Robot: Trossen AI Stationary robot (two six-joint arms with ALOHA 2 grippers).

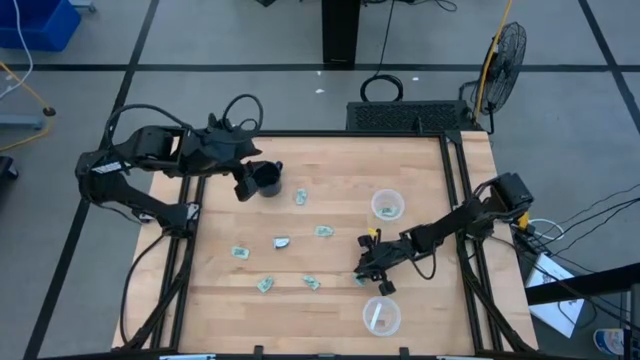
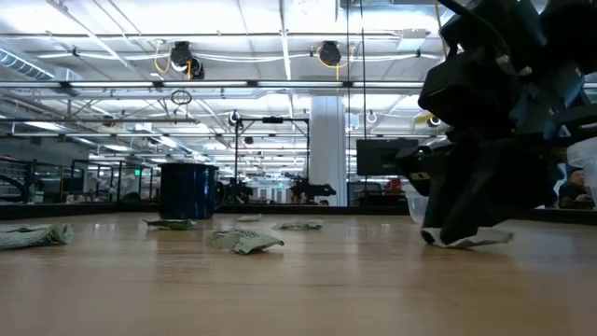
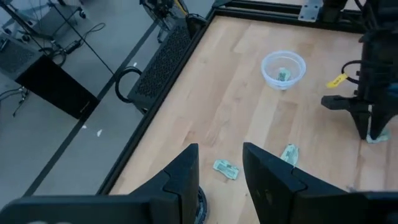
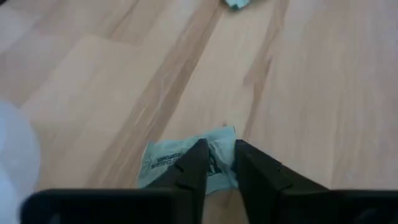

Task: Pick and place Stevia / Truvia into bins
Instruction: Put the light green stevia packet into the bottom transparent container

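Several pale green and white Stevia sachets lie flat and scattered over the wooden table [image 1: 330, 170], e.g. [image 1: 300, 197], [image 1: 323, 231], [image 1: 239, 253], [image 1: 265, 285]. My right gripper [image 1: 368, 272] is down at the table near the right side, shut on one sachet [image 4: 165, 165]. One clear cup [image 1: 387, 206] stands beyond it with a sachet inside. A second cup [image 1: 380, 316] stands near the front edge. My left gripper [image 3: 221, 149] is open and hovers by the black mug [image 1: 267, 178] at the far left. My right gripper pinches the sachet's edge [image 4: 219, 144] between its two fingertips, coming from above and pointing down. The paper is crumpled up between the fingers. The rest of the sachet [image 2: 480, 239] lies on the table beside the fingers.
The black mug [image 2: 188, 189] stands on the far left part of the table. Black frame rails [image 1: 462, 200] run along the table's sides. A fan [image 1: 505, 50] stands on the floor behind the far right corner. My right gripper is between the two cups.
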